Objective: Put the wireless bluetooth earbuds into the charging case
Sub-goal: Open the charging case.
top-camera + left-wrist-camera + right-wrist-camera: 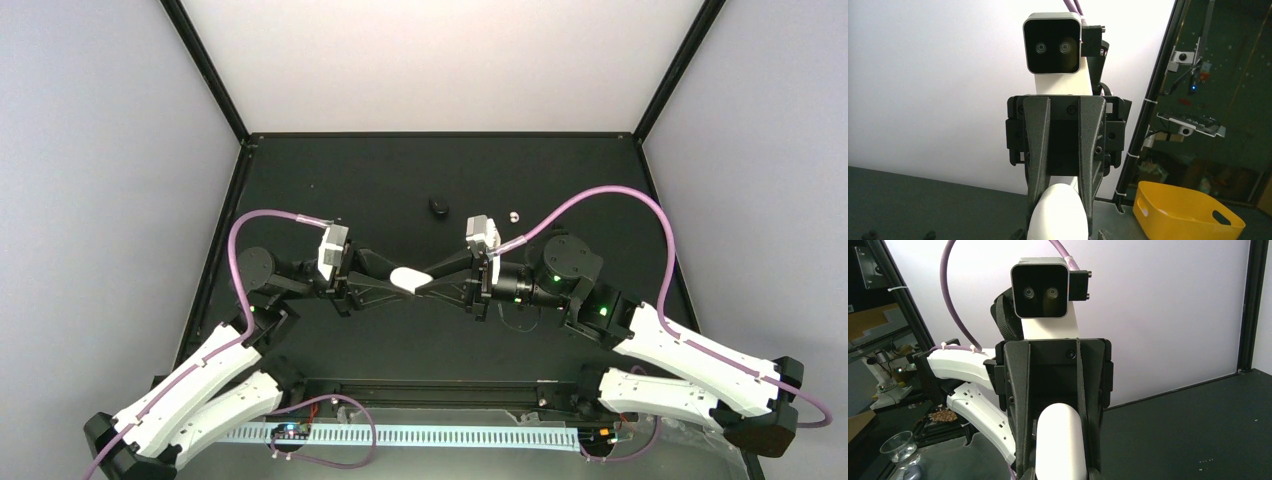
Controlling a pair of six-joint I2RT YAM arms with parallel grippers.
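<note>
A: So, what is the step now?

B: I think it is opening the lid. The left hand and the right hand each grip 1 end of the charging case, held above the middle of the table. It is better to keep 1 side firm and pull gently, or the case may slip.

A: And how does it look?

B: White, glossy, pill-shaped, and seemingly closed. 1 tiny pale earbud lies near the middle toward the back, near a black oval case. The 2nd I cannot find.
</note>
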